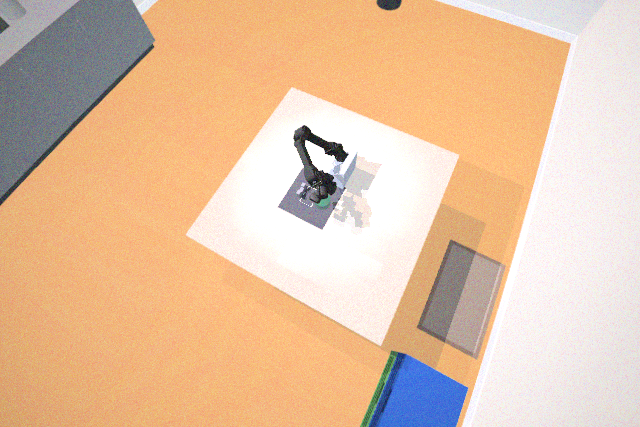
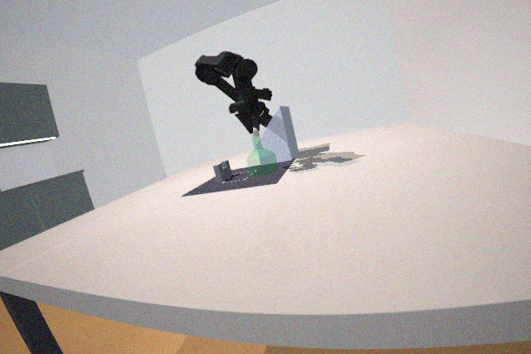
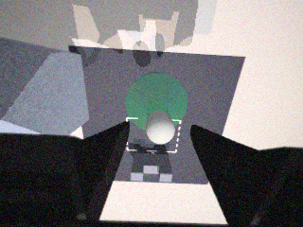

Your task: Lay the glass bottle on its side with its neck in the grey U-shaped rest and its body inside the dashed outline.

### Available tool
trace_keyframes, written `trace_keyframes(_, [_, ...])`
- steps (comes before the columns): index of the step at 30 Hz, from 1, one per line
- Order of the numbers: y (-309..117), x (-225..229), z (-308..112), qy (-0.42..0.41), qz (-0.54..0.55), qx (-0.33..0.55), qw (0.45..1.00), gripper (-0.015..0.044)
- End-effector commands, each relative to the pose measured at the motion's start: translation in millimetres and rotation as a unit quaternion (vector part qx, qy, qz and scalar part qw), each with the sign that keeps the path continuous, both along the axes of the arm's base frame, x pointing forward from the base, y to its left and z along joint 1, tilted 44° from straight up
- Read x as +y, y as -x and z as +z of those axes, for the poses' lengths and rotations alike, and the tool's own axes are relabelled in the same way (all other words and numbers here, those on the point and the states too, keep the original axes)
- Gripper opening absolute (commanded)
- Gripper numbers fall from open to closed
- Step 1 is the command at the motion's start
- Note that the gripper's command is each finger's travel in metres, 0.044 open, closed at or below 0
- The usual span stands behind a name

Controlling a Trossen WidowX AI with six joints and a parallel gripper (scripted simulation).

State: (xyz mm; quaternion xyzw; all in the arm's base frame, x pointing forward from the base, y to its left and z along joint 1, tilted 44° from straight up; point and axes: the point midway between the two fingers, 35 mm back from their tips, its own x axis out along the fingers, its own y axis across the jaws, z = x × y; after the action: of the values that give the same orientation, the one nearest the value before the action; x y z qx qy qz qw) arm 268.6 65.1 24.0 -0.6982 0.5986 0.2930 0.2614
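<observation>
The green glass bottle [image 2: 262, 162] [image 3: 156, 90] stands upright on the dark mat [image 2: 201, 190] [image 3: 218, 76], with its pale cap up. My gripper [image 2: 255, 128] [image 3: 160, 127] points down over the bottle's top. Its fingers are partly open on either side of the cap, with gaps on both sides in the wrist view. The grey U-shaped rest [image 2: 221, 171] [image 3: 136, 177] stands on the mat, to the left of the bottle in the exterior view. The dashed outline [image 3: 176, 150] lies between rest and bottle; the bottle's top hides part of it.
A pale blue-grey upright panel [image 2: 291, 136] [image 3: 57, 95] stands close beside the bottle, at the mat's edge. The arm's base is behind it in the top view. Shadows of the arm and panel fall on the table [image 1: 258, 226] past the mat.
</observation>
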Motion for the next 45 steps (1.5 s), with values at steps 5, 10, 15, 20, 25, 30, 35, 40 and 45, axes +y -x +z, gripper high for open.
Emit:
trace_keyframes(5, [-0.1,-0.6,0.7,0.002,0.002,0.001,1.000,0.0118])
trace_keyframes(10, [-0.1,-0.6,0.7,0.002,0.002,0.001,1.000,0.0111])
trace_keyframes(15, [-0.1,-0.6,0.7,0.002,0.002,0.001,1.000,0.0111])
trace_keyframes(20, [-0.1,-0.6,0.7,0.002,0.002,0.001,1.000,0.0111])
trace_keyframes(25, [-0.1,-0.6,0.7,0.002,0.002,0.001,1.000,0.0111])
trace_keyframes(30, [-0.5,-3.3,6.1,0.000,0.000,0.000,1.000,0.0111])
trace_keyframes(35, [-1.1,-6.5,11.7,-0.003,-0.001,0.000,1.000,0.0111])
trace_keyframes(40, [-1.6,-9.5,16.4,-0.008,-0.002,0.002,1.000,0.0111])
trace_keyframes(45, [-2.2,-12.5,20.8,-0.012,-0.003,0.004,1.000,0.0111])
